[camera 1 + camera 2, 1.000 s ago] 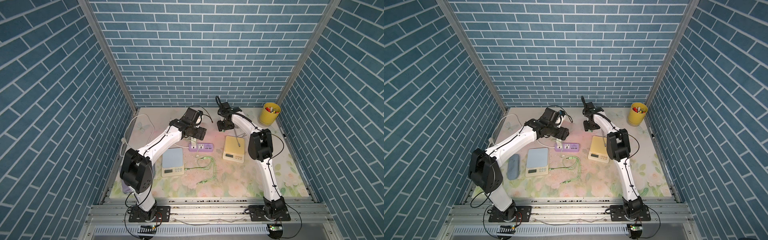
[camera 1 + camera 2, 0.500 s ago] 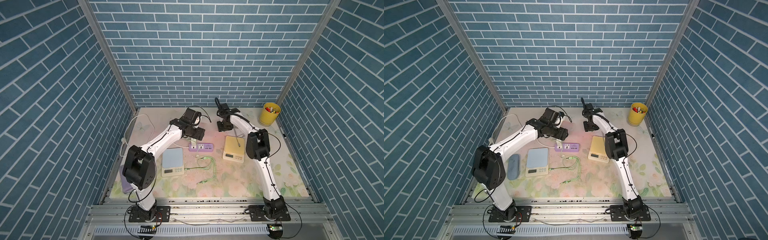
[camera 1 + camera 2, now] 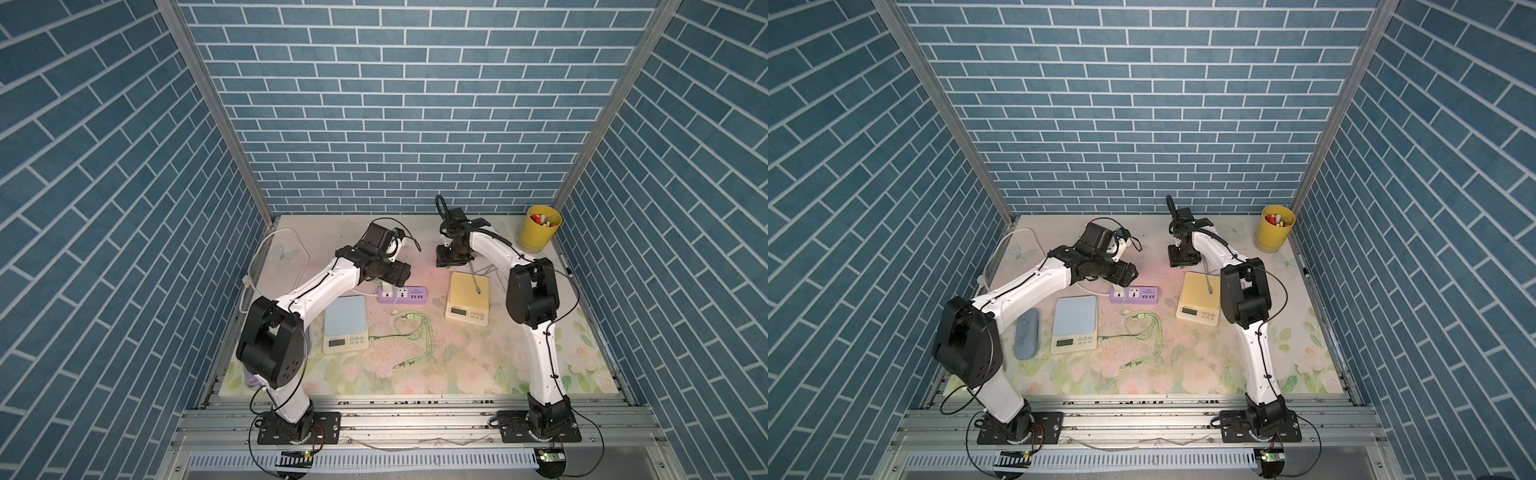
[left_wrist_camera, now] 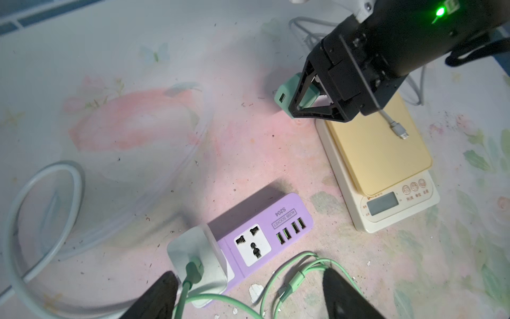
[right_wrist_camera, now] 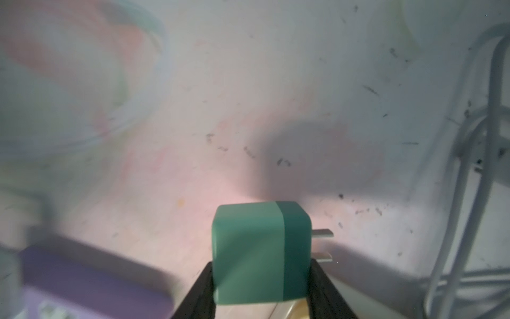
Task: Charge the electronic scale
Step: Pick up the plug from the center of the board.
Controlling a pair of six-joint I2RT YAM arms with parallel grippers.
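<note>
A yellow-topped scale (image 3: 467,299) and a blue-topped scale (image 3: 345,324) sit on the floral mat, with a purple power strip (image 3: 402,294) between them. My right gripper (image 5: 260,276) is shut on a green charger adapter (image 5: 259,254), prongs pointing sideways, low over the mat at the yellow scale's far edge (image 4: 284,95). My left gripper (image 4: 248,279) hangs open above the near end of the strip (image 4: 262,234). There a white adapter (image 4: 196,262) is plugged in, with a green cable (image 3: 415,332) leading to the blue scale. A grey cable's plug (image 4: 397,131) lies on the yellow scale.
A yellow cup (image 3: 538,232) of small items stands at the back right corner. A blue-grey pouch (image 3: 1026,334) lies left of the blue scale. The strip's white lead (image 3: 282,249) loops along the left edge. Grey cable coils (image 5: 474,193) lie beside the right gripper.
My right gripper's jaws have closed in on the green adapter. Both arms have shifted only slightly.
</note>
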